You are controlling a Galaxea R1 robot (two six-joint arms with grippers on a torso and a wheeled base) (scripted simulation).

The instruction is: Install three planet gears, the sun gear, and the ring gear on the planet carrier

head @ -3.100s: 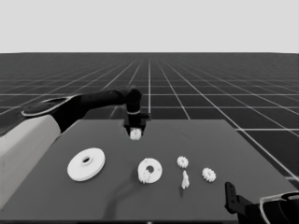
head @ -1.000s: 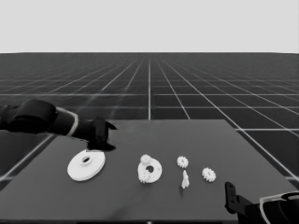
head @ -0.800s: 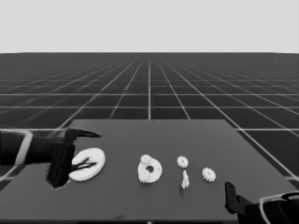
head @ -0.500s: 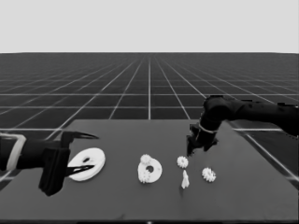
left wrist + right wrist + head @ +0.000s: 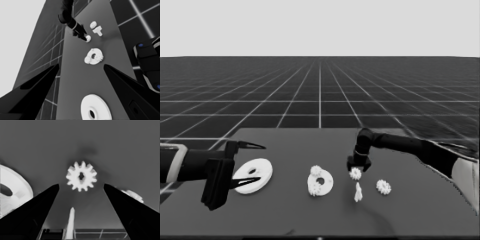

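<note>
two arms show in the head view over the dark bench. the left arm comes in from the left edge and its left hand waits at the bench's left end, fingers spread apart, one beyond the far edge and one across the near half of the larger round part, which lies flat and is not held. near the middle lies the smaller round part, with two gears sitting on it, one at its far rim and one at its near left. the right arm reaches in from the right, and the right hand hangs right over a loose gear. just nearer than that gear lies the thin white piece, and another gear lies to its right, apart from it.

in the left wrist view, the left hand's two fingers stand wide apart, with the larger round part between them on the bench. farther off lie the smaller round part and the right hand, its tips at the loose gear.

in the right wrist view, the right hand's fingers are apart, gripping nothing; the loose gear lies flat between them, clear of both. the thin white piece shows between the fingers too, and the smaller round part lies off to one side.
</note>
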